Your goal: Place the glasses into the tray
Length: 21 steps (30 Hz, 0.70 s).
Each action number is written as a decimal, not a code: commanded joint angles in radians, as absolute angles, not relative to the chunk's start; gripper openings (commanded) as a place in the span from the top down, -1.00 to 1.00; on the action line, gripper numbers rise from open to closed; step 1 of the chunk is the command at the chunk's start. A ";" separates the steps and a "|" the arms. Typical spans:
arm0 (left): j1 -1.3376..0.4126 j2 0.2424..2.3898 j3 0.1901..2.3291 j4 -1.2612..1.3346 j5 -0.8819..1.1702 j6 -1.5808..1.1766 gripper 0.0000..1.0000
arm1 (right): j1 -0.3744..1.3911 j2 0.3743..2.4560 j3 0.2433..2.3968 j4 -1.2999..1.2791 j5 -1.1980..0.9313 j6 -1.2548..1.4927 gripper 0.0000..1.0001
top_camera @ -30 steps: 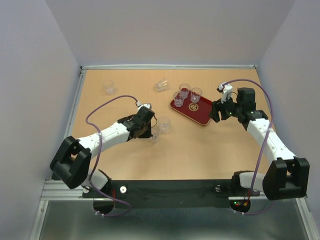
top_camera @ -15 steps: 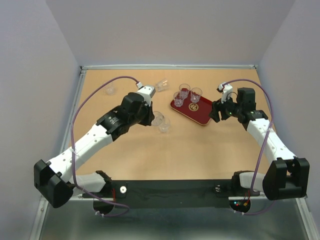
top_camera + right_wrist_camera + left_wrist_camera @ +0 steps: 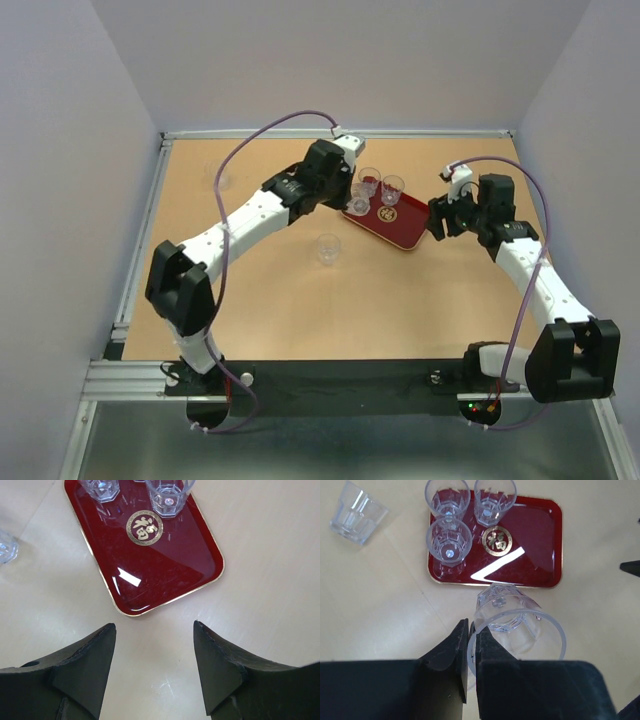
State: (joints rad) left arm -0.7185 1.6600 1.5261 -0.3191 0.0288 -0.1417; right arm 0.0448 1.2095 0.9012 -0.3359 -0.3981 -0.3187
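Observation:
The dark red tray [image 3: 392, 222] with a gold emblem lies at the back right, also in the left wrist view [image 3: 540, 545] and the right wrist view [image 3: 165, 565]. Three clear glasses [image 3: 448, 540] stand upright at one end of it. My left gripper [image 3: 352, 200] is shut on the rim of another glass [image 3: 515, 625], one finger inside and one outside, holding it above the table just off the tray's long near edge. My right gripper [image 3: 436, 222] is open and empty just right of the tray, fingers [image 3: 85, 665] spread above bare table.
One glass [image 3: 327, 248] stands on the table in front of the tray. Another [image 3: 215, 176] stands at the far left back. A glass [image 3: 357, 512] sits left of the tray in the left wrist view. A glass [image 3: 5, 545] shows at the right wrist view's left edge.
My left arm has swung from the table's middle back and right to the tray's edge, carrying a glass. One glass stays where the arm was. The right arm has hardly moved.

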 commanded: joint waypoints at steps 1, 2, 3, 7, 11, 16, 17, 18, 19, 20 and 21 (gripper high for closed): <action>-0.747 1.750 1.641 -0.311 -0.024 -0.111 1.00 | 0.035 1.184 0.900 -0.281 -0.344 -0.307 -0.37; -0.753 1.773 1.661 -0.313 -0.034 -0.107 1.00 | 0.035 1.183 0.899 -0.282 -0.342 -0.307 -0.37; -0.765 1.796 1.696 -0.313 -0.055 -0.106 1.00 | 0.035 1.183 0.899 -0.279 -0.342 -0.304 -0.37; -0.805 1.916 1.782 -0.325 -0.112 -0.081 1.00 | 0.035 1.181 0.899 -0.279 -0.333 -0.305 -0.37; -0.842 2.014 1.900 -0.356 -0.179 -0.045 1.00 | 0.032 1.177 0.899 -0.276 -0.324 -0.304 -0.38; -0.876 2.132 1.996 -0.394 -0.270 -0.005 1.00 | 0.034 1.175 0.897 -0.273 -0.311 -0.305 -0.38; -0.877 2.147 2.008 -0.399 -0.282 0.020 1.00 | 0.032 1.174 0.897 -0.273 -0.308 -0.305 -0.38; -0.879 2.158 2.029 -0.400 -0.302 0.024 1.00 | 0.034 1.173 0.896 -0.270 -0.307 -0.305 -0.38; -0.879 2.180 2.039 -0.400 -0.308 0.028 1.00 | 0.032 1.172 0.897 -0.270 -0.307 -0.305 -0.38; -0.880 2.189 2.046 -0.402 -0.313 0.035 1.00 | 0.032 1.172 0.896 -0.270 -0.305 -0.304 -0.38; -0.881 2.198 2.063 -0.403 -0.324 0.038 1.00 | 0.032 1.172 0.897 -0.268 -0.308 -0.305 -0.38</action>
State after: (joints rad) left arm -0.8822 2.1967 1.9854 -0.3874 -0.2447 -0.0067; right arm 0.0395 1.2060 0.9012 -0.3279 -0.3210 -0.3134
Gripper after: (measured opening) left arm 0.151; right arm 0.688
